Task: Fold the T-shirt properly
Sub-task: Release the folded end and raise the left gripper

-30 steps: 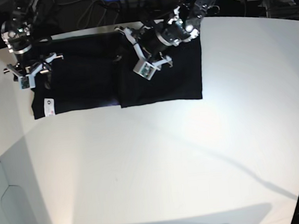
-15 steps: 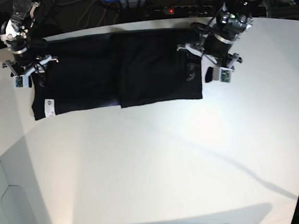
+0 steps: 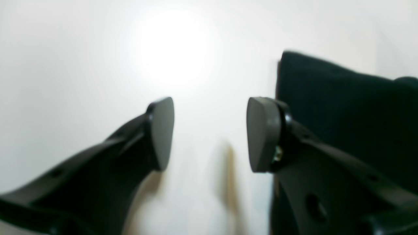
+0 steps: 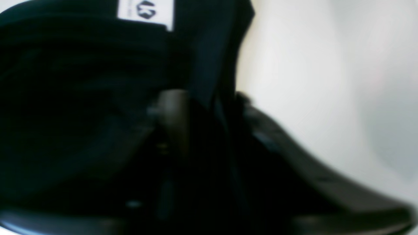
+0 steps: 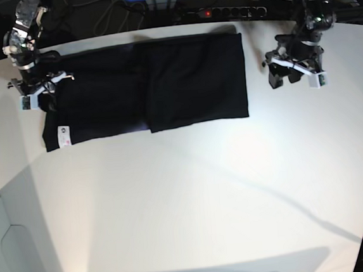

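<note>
T-shirt [image 5: 145, 88] lies flat at the far side of the white table [image 5: 193, 198], folded into a long black band running left to right in the base view, a vertical fold edge near its middle. White tag [image 5: 61, 135] shows at the near corner of its left end; same tag appears at the top of the right wrist view [image 4: 145, 11]. Right gripper [image 5: 38, 97] sits at that left end, arm reaching down from the far-left corner, wrist pointed at the table. Right wrist view, blurred: jaws still part open, closing toward a ridge of black cloth [image 4: 209, 81], the shirt's edge not yet pinched, bare table just beside. Left gripper [image 5: 295, 74] hangs over bare table, apart from the shirt's right end, arm coming down from the far-right corner, wrist angled downward. Left wrist view: fingers [image 3: 161, 130] stand wide apart, nothing between them, only table below; shirt corner [image 3: 343, 107] lies beside and behind one finger. Power strip [image 5: 228, 11] and cables beyond the far table edge.
</note>
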